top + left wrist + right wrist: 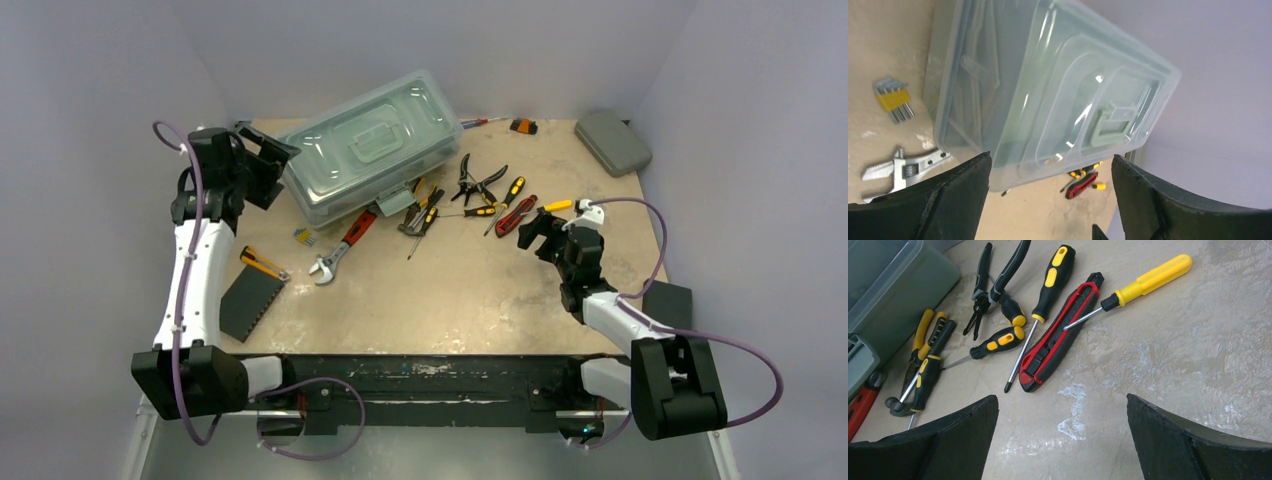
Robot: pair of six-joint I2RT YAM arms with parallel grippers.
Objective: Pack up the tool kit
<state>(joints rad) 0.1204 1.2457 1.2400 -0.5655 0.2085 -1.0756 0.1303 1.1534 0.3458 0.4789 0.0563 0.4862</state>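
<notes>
The grey-green toolbox with its translucent lid shut stands at the back left; it fills the left wrist view. My left gripper is open and empty just left of the box. Loose tools lie in front of the box: pliers, a red utility knife, screwdrivers and a red-handled wrench. My right gripper is open and empty above the table, just near of the knife and the yellow screwdriver.
A small flat grey case lies at the back right. A black ridged holder and a yellow-black knife lie at the front left, yellow hex keys beside them. A black block sits at the right edge.
</notes>
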